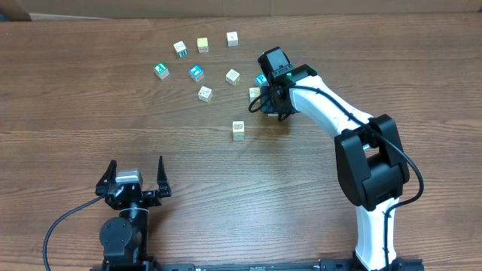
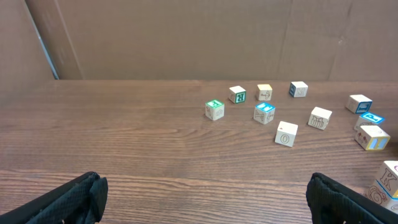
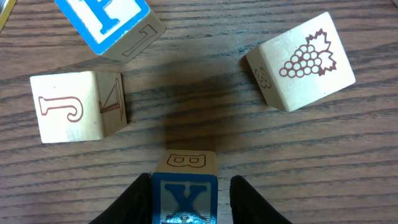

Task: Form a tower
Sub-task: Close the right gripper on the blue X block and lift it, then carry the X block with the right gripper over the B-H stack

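Right wrist view: mid-pickup, the right gripper (image 3: 191, 190) straddles the blue-X cube (image 3: 185, 198), whether pinched I cannot tell; next, clamp and lift it onto the tower (image 1: 238, 129); left gripper (image 1: 136, 165) gapes.

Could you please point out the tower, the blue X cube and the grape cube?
tower (image 1: 238, 129): overhead view, its top face.
blue X cube (image 3: 185, 196): right wrist view, the X face.
grape cube (image 3: 308, 59): right wrist view, the grape face.

Loose letter cubes (image 1: 197, 73) lie scattered on the dark wooden table (image 1: 75, 113), a cardboard wall (image 2: 186, 37) behind.
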Controlling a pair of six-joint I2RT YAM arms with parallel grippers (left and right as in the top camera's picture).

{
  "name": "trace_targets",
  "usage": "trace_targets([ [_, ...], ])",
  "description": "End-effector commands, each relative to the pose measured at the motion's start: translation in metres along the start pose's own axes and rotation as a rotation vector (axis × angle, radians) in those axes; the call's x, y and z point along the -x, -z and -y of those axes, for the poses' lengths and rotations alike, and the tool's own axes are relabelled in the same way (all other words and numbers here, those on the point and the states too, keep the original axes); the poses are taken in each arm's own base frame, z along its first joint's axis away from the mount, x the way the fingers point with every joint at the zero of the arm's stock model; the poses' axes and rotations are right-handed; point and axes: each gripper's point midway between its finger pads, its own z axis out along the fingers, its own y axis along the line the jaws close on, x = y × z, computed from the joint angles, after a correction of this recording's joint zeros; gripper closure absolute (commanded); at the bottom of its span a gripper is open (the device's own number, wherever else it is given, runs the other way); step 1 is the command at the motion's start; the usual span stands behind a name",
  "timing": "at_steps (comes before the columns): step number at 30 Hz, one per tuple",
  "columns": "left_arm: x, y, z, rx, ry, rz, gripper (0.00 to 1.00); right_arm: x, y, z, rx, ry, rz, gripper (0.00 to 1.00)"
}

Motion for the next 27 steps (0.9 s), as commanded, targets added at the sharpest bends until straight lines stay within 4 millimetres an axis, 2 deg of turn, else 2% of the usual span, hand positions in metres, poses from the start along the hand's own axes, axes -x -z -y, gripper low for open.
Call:
trace_targets([
  [1, 0.002, 0.001, -0.005, 0.023, -0.017, 0.003, 0.0, 0.0, 0.004, 0.0, 0.001, 0.003, 0.005, 0.65],
  [3, 0.002, 0.001, -0.005, 0.023, -0.017, 0.003, 0.0, 0.0, 0.004, -0.001, 0.001, 0.003, 0.006, 0.72],
  [7, 0.002, 0.001, -0.005, 0.023, -0.017, 0.003, 0.0, 0.01, 0.017, -0.008, 0.034, 0.001, 0.025, 0.73],
  [10, 0.002, 0.001, -0.005, 0.023, -0.017, 0.003, 0.0, 0.026, 0.045, -0.014, 0.055, -0.002, 0.055, 0.74],
  [11, 0.002, 0.001, -0.005, 0.023, -0.017, 0.003, 0.0, 0.03, 0.057, -0.015, 0.058, -0.003, 0.062, 0.77],
  [15, 0.002, 0.001, -0.005, 0.023, -0.017, 0.003, 0.01, 0.034, 0.094, -0.021, 0.1, 0.0, 0.059, 0.79],
  [20, 0.002, 0.001, -0.005, 0.023, -0.017, 0.003, 0.0, 0.026, 0.133, -0.041, 0.241, 0.008, 0.02, 0.78],
  [22, 0.002, 0.001, -0.005, 0.023, -0.017, 0.003, 0.0, 0.02, 0.14, -0.045, 0.263, 0.014, 0.006, 0.78],
  [27, 0.002, 0.001, -0.005, 0.023, -0.017, 0.003, 0.0, 0.003, 0.141, -0.058, 0.259, 0.053, -0.03, 0.77],
])
